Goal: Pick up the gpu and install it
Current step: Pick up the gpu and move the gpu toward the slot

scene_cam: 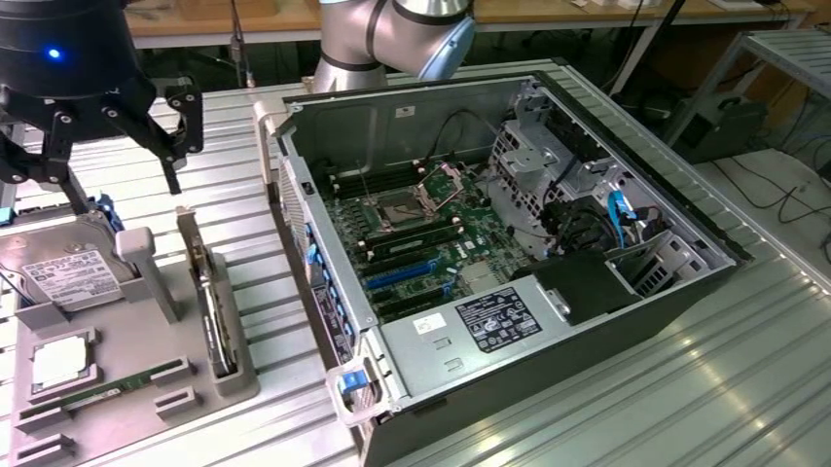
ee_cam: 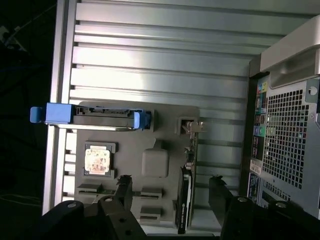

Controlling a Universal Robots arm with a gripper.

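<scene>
gpu (scene_cam: 208, 292) (ee_cam: 184, 200) stands on its long edge in a slot of the grey tray (scene_cam: 130, 336) (ee_cam: 165, 112), along the tray side that faces the computer case (scene_cam: 389, 117) (ee_cam: 290, 135). It is a dark board, with a silvery end bracket (scene_cam: 190, 233) (ee_cam: 191, 127) at the tray end nearer the gripper. Nothing is touching the card. The gripper (scene_cam: 130, 195) (ee_cam: 170, 180) hangs above the tray, apart from everything on it, with the jaws spread wide and empty. In the wrist view one finger (ee_cam: 122, 192) sits over the tray middle and the other finger (ee_cam: 220, 195) is past the tray edge on the case side, with the card between them lower down. The hard drive (scene_cam: 65, 272) (ee_cam: 92, 116) with a white label and blue end caps stands in the tray end under the gripper. The CPU chip (scene_cam: 58, 360) (ee_cam: 97, 160) lies flat in a tray pocket beside the drive. A green memory stick (scene_cam: 111, 389) stands on its long edge in the tray, at the end opposite the gripper. The tray rests on a slatted metal bench (scene_cam: 624, 389) (ee_cam: 160, 65). The case stands just beside the tray, side panel off, motherboard (scene_cam: 415, 243) exposed.
</scene>
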